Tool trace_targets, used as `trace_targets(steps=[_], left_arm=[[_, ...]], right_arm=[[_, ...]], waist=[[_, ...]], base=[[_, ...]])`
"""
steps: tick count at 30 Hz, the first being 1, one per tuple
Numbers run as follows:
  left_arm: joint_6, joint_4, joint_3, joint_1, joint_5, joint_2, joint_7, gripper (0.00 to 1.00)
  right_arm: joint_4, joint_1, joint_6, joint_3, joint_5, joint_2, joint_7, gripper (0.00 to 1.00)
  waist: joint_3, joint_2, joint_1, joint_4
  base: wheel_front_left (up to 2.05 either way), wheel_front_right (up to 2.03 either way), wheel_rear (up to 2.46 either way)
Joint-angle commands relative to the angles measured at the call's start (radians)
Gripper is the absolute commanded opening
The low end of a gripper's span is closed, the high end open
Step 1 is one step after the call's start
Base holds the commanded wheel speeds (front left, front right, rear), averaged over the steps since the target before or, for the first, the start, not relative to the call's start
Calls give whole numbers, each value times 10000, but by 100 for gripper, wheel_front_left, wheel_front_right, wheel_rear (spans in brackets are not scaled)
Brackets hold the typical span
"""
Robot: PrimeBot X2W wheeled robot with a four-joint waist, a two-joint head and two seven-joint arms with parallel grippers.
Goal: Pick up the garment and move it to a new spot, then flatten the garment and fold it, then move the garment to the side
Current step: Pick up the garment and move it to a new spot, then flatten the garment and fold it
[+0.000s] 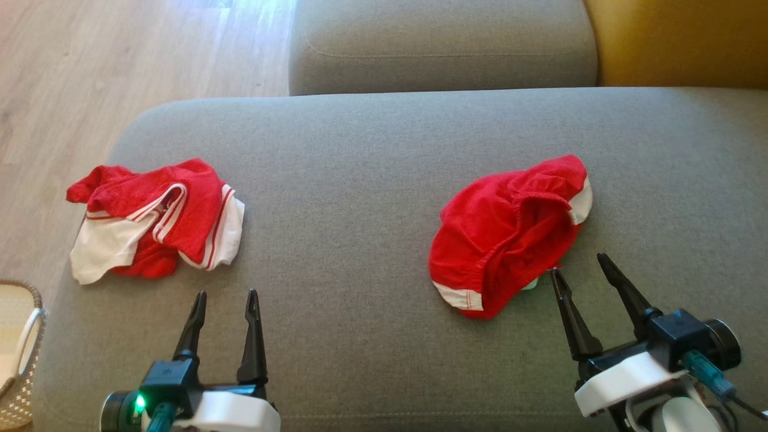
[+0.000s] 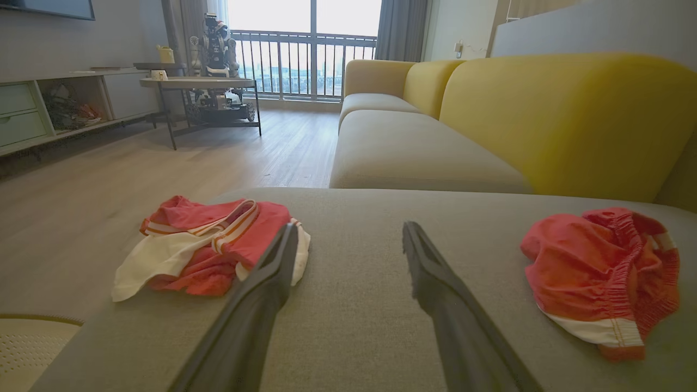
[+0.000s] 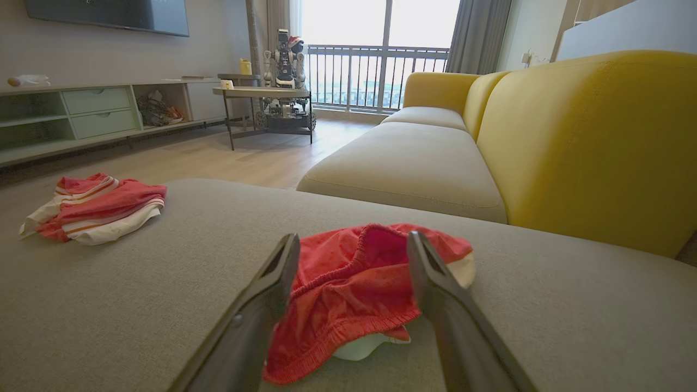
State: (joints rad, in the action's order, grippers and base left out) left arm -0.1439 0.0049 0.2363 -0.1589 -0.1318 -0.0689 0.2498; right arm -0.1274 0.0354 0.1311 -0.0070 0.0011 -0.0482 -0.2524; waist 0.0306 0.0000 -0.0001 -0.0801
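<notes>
Red garment: crumpled heap on the right half of the grey seat cushion, with white trim at its near hem.
Right gripper: fingers spread, grasping nothing. One tip is right at the heap's near edge, and I cannot tell whether it touches.
Left gripper: fingers spread and empty, over bare cushion near the front edge.
Red-and-white garment: bunched near the cushion's left edge, well apart from the red garment.
Woven basket: beside the cushion's front left corner.
</notes>
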Motion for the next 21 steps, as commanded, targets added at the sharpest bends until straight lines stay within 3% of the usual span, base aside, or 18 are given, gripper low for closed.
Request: trace_targets(steps=[1,17,21], left_arm=[[35,-292,-425,312,114,105,120,100],[204,-153,-534,370,231,182,120,100],[176,-256,-401,406,-176,184,120,100]], right_arm=[[264,-217,-4,198,49,-20,-94,100],[215,-271,-4,233,109,-20,-94,100],[249,-332,-4,284,91,-20,-94,100]], waist=[[-6,0,1,60],[-25,0,1,163],[-110,0,1,361]], base=[[0,0,0],[0,0,0],[0,0,0]])
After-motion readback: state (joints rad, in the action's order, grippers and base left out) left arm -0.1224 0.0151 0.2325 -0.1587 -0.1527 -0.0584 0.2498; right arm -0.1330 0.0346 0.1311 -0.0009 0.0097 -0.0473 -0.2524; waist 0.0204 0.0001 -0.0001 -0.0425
